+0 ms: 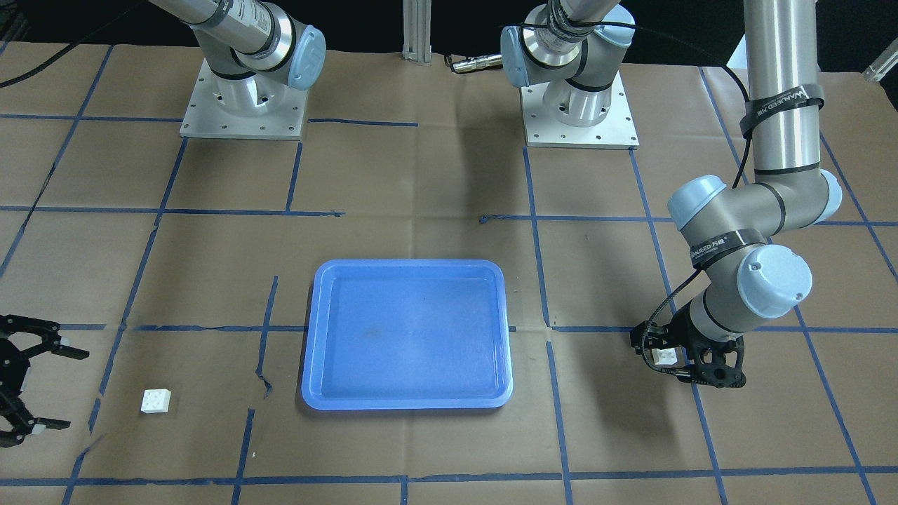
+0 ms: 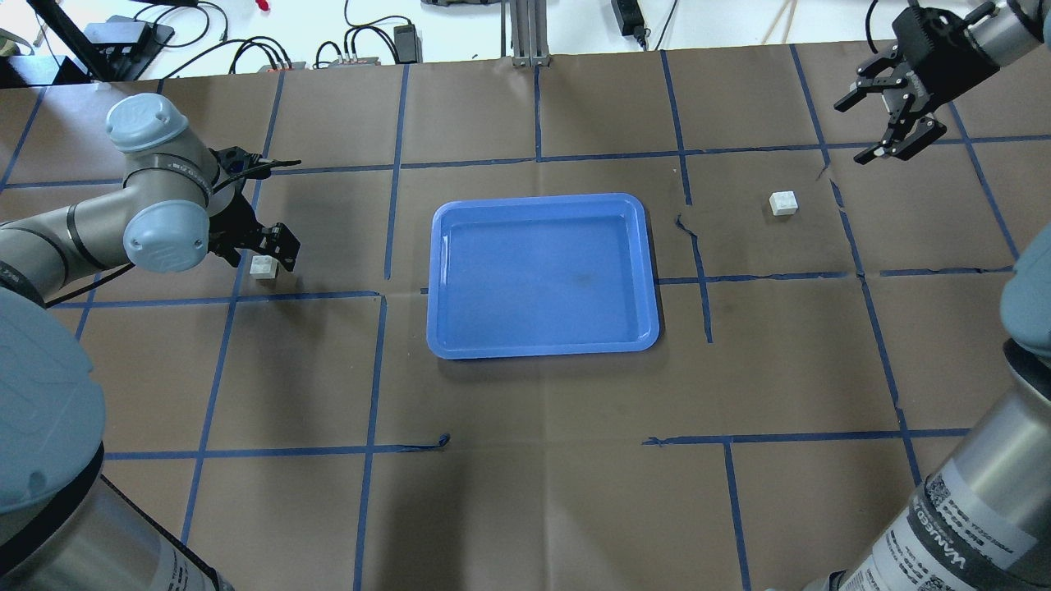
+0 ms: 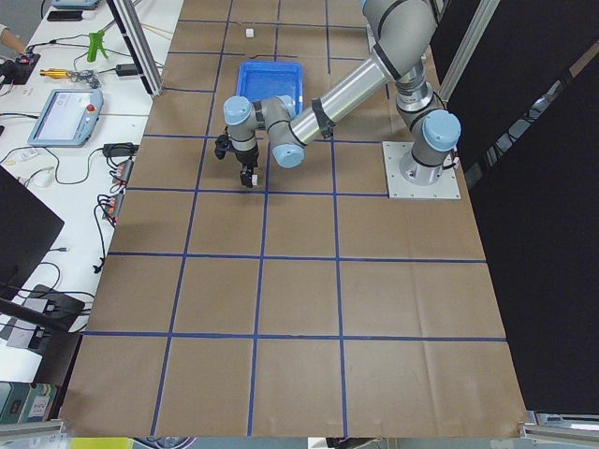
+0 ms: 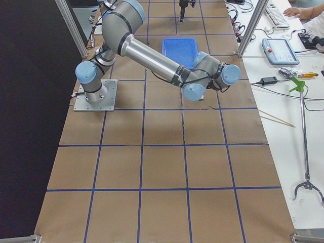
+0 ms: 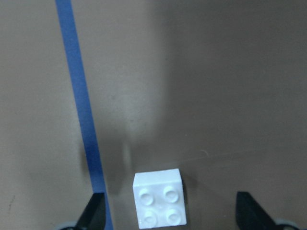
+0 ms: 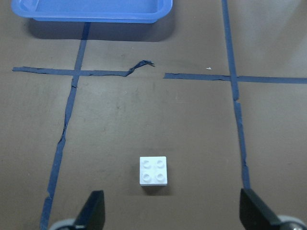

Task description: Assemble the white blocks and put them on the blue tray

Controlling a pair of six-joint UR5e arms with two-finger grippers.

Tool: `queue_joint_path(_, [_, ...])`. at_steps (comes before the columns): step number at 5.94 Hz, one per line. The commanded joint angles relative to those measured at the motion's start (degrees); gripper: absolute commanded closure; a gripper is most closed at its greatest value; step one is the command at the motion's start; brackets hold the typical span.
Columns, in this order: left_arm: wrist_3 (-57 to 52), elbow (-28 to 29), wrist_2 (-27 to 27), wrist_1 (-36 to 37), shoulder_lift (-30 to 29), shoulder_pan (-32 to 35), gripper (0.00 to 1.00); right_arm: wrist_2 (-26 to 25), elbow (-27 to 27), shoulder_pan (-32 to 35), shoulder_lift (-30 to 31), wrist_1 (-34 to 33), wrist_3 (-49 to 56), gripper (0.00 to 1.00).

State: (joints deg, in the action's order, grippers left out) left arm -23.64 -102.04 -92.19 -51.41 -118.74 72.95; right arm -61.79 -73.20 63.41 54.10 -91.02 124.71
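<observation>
One white block (image 2: 263,267) sits on the table left of the blue tray (image 2: 542,271). My left gripper (image 2: 261,253) is open and low around it; in the left wrist view the block (image 5: 159,199) lies between the spread fingers (image 5: 93,213), untouched. The other white block (image 2: 783,203) sits on the table right of the tray. My right gripper (image 2: 848,133) is open and empty, above and beyond that block; in the right wrist view the block (image 6: 153,170) lies ahead of the fingers (image 6: 93,211). The tray (image 1: 407,337) holds nothing.
Brown paper with blue tape lines covers the table (image 2: 525,460). Both arm bases (image 1: 242,105) stand at the robot's side. Cables and devices lie beyond the far table edge (image 2: 345,49). A torn tape strip (image 6: 139,64) lies between the tray and the right block.
</observation>
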Motion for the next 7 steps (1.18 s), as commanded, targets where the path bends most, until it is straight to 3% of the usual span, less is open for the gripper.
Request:
queue_joint_path(1, [0.44,-0.26,-0.01,0.0,-0.44,-0.09,0.43,2.88,-5.35,-0.04,-0.83,-5.7,1.84,0.0])
queue_joint_path(2, [0.62,-0.26,0.07,0.0,-0.44,-0.09,0.55,5.43,-6.41,-0.04,-1.97,-8.1,3.07,0.0])
queue_joint_path(4, [0.88,0.88,0.07,0.08,0.35,0.0,0.81,5.63,-6.6,-0.04,-4.51,-8.3,4.12,0.0])
queue_joint_path(6, [-0.52,1.06,2.08,-0.17,2.98,4.1,0.82,6.5,-6.78,-0.04,-5.93,-8.12,4.75,0.0])
queue_joint_path(7, [-0.79,1.49,2.88,-0.88,3.34,11.44,0.82,6.51,-7.56,-0.04,-6.11,-8.21,4.84,0.0])
